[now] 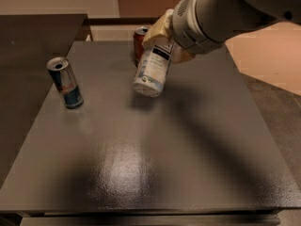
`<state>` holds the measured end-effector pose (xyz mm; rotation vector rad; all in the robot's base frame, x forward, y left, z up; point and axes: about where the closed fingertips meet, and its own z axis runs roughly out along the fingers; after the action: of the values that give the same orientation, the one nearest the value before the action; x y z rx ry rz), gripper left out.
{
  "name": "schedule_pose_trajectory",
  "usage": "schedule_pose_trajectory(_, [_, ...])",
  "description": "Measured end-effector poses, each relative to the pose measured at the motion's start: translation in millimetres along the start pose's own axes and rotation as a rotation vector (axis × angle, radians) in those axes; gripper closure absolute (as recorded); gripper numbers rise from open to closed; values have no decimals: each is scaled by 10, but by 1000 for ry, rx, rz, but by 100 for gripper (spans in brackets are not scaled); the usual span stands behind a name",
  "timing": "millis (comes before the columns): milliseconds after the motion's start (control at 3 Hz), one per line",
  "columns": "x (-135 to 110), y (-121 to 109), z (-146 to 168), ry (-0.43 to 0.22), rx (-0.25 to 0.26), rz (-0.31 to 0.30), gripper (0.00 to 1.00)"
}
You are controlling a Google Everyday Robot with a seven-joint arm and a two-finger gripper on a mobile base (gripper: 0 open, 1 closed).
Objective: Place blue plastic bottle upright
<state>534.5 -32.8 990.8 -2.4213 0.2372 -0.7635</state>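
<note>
The blue plastic bottle (153, 69) is a pale, clear bottle with a white label and a black text patch. It is tilted, with its lower end pointing down toward the camera, and hangs just above the dark table (155, 164). My gripper (165, 44) is shut on its upper part, coming in from the upper right on the grey arm. The bottle's cap is hidden behind the gripper. Its shadow lies on the table below it.
A slim blue-and-silver energy drink can (66, 83) stands upright at the table's left. A red cola can (140, 39) stands at the far edge, partly behind the bottle and gripper. A second dark table (33, 36) adjoins on the left. The floor lies to the right.
</note>
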Motion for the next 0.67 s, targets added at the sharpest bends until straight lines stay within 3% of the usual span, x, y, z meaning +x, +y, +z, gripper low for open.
schedule_pose_trajectory(667, [85,55,-75,49,104,-221,100])
